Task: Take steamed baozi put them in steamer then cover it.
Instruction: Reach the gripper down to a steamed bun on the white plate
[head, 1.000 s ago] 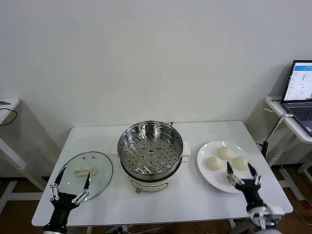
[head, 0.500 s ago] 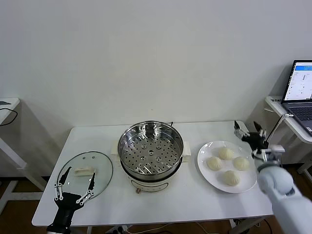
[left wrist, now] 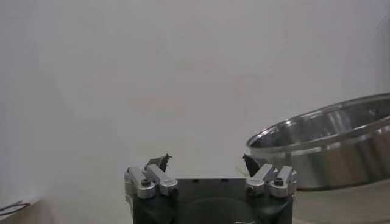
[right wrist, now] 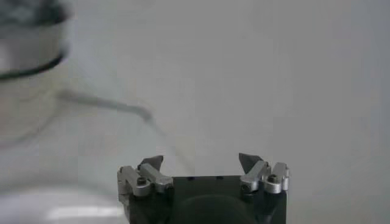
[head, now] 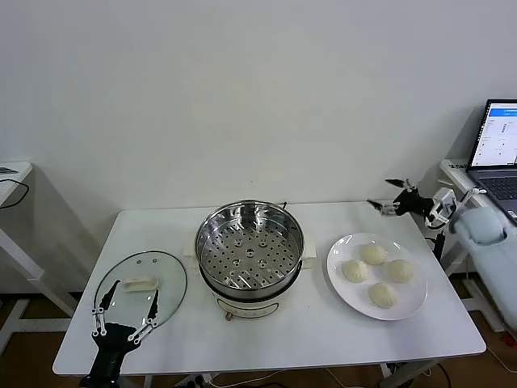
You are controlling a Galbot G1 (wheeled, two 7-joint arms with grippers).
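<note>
Several cream-white baozi (head: 374, 254) lie on a white plate (head: 339, 279) at the table's right. The shiny steamer (head: 250, 250) stands mid-table, its perforated tray bare; its steel rim (left wrist: 329, 131) shows in the left wrist view. The glass cover (head: 142, 288) with its white handle lies flat at the left. My right gripper (head: 391, 198) hovers open and empty above the table's far right corner, behind the plate. My left gripper (head: 123, 323) stands open and empty at the near left edge, over the cover's front rim.
A laptop (head: 496, 153) sits on a side table at the right, close to my right arm. Another small table (head: 10, 174) stands at the far left. A white wall backs the table. Bare tabletop (head: 283, 339) lies in front of the steamer.
My right gripper swung from beside the plate's near edge back to the table's far right corner. My left gripper stayed almost still.
</note>
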